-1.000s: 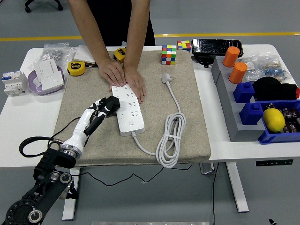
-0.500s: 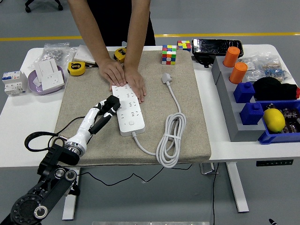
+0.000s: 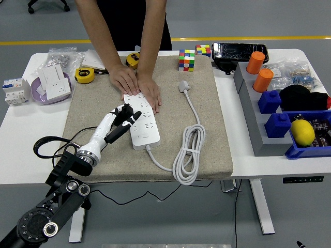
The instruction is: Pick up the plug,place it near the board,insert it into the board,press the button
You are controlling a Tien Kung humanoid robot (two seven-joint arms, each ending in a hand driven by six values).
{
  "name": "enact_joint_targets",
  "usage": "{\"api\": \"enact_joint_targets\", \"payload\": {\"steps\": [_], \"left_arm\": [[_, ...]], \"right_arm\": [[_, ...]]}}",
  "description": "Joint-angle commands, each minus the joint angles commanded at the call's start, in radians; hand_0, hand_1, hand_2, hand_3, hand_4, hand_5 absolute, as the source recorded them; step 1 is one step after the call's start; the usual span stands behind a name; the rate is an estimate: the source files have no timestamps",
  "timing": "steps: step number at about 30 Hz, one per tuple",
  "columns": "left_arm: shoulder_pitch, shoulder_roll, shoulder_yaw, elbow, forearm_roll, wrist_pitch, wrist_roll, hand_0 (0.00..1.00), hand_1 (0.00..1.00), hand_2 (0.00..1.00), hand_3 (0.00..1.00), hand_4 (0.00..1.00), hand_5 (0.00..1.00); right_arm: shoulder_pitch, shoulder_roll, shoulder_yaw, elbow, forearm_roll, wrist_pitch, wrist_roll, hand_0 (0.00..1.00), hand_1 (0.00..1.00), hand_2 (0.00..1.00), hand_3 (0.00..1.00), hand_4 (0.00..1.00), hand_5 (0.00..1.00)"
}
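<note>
A white power strip lies on the beige mat, with a round button near its front end. My left hand reaches in from the lower left and sits at the strip's left edge. Its fingers are open and hold nothing. A person at the far side presses both hands flat on the strip's far end. The strip's own white plug and coiled white cable lie to the right on the mat.
Tape measures, a purple dish and a breaker sit at the left. Colour cubes stand at the mat's far edge. Grey and blue bins with orange cups and a lemon fill the right.
My left hand has moved right and slightly away from me, from beside the strip to over its left edge. The person's hands have stayed put.
</note>
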Motion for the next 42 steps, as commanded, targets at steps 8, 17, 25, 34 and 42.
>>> {"api": "enact_joint_targets", "payload": {"steps": [8,17,25,34,42], "left_arm": [[-0.008,-0.001,0.018,0.000,0.033,0.000,0.008,0.998,0.998,0.959,0.935,0.998,0.998],[-0.061,0.004,0.081,0.006,0.136,-0.009,0.037,0.998,0.998,0.957,0.933,0.998,0.998],[-0.098,0.005,0.111,0.017,0.210,-0.022,0.056,0.998,0.998,0.955,0.933,0.998,0.998],[-0.099,0.004,0.123,0.031,0.232,-0.037,0.068,0.998,0.998,0.954,0.932,0.998,0.998],[-0.095,0.013,0.093,-0.054,0.310,-0.011,0.069,0.998,0.998,0.955,0.930,0.998,0.998]], "right_arm": [[-0.003,-0.001,0.002,0.000,-0.004,0.000,-0.002,0.828,0.763,0.754,0.784,0.998,0.966],[0.000,-0.002,-0.002,0.000,-0.001,0.001,-0.001,0.829,0.761,0.753,0.784,0.998,0.966],[0.002,-0.003,0.000,0.000,0.000,0.000,-0.002,0.829,0.761,0.753,0.783,0.998,0.968],[0.003,-0.004,-0.001,0.000,0.003,0.000,0.001,0.828,0.761,0.752,0.784,0.998,0.966],[0.002,-0.003,0.003,0.000,0.001,0.000,-0.001,0.828,0.761,0.752,0.783,0.998,0.966]]}}
